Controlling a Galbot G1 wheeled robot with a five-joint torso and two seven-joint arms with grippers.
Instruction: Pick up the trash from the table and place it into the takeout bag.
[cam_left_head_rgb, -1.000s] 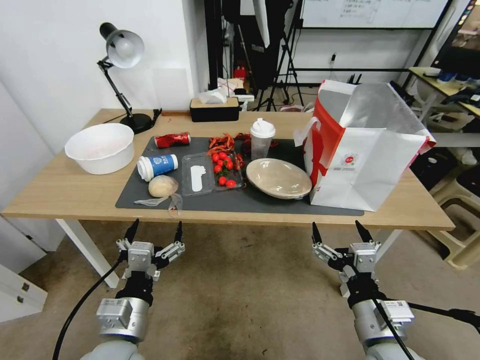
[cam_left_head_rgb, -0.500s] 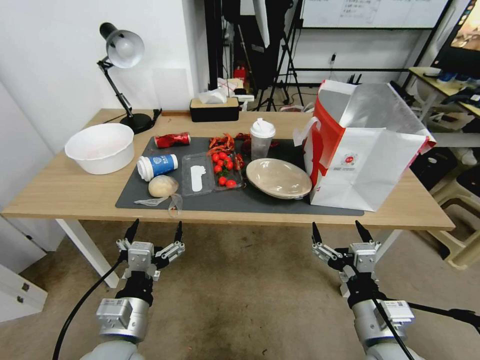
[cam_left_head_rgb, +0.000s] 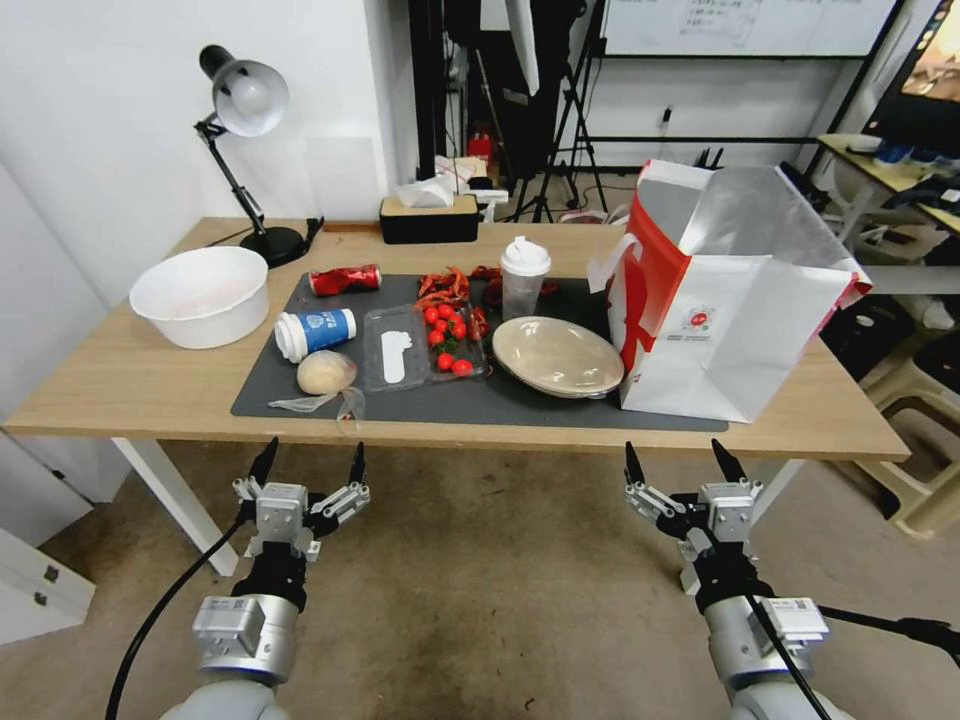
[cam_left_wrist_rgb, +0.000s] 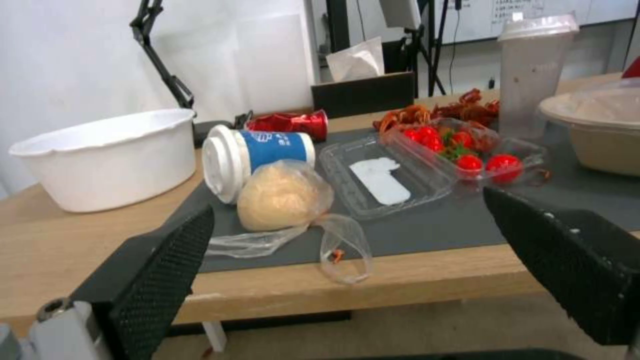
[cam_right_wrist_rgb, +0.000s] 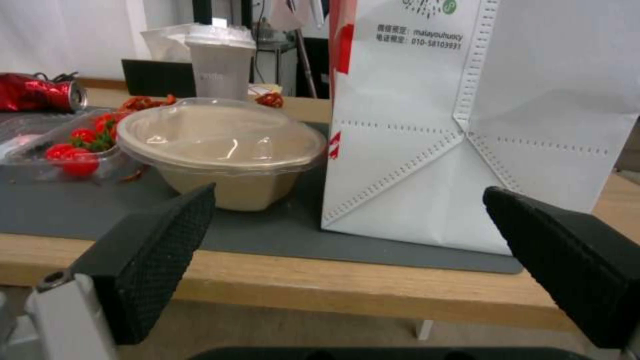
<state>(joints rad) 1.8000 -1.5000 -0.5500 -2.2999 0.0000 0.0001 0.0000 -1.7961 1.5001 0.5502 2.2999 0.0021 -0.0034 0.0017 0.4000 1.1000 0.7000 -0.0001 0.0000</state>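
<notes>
The trash lies on the dark mat of the table (cam_left_head_rgb: 120, 385): a crushed red can (cam_left_head_rgb: 344, 279), a white-blue paper cup (cam_left_head_rgb: 314, 332) on its side, a beige lump in clear wrap (cam_left_head_rgb: 326, 372), a clear plastic cup with white lid (cam_left_head_rgb: 524, 276) and a beige round dish (cam_left_head_rgb: 557, 355). The takeout bag (cam_left_head_rgb: 735, 300) stands open at the table's right end, beside the dish. My left gripper (cam_left_head_rgb: 310, 458) and right gripper (cam_left_head_rgb: 676, 461) hang open in front of the table's front edge, both holding nothing. The left wrist view faces the wrapped lump (cam_left_wrist_rgb: 283, 195); the right wrist view faces the dish (cam_right_wrist_rgb: 223, 150) and bag (cam_right_wrist_rgb: 467, 125).
A clear clamshell with cherry tomatoes (cam_left_head_rgb: 425, 345) and red shell scraps (cam_left_head_rgb: 445, 285) lie mid-mat. A white bowl (cam_left_head_rgb: 200, 295), a desk lamp (cam_left_head_rgb: 245, 150) and a black tissue box (cam_left_head_rgb: 430, 215) stand at the left and back. Beige stools (cam_left_head_rgb: 915, 430) stand on the right.
</notes>
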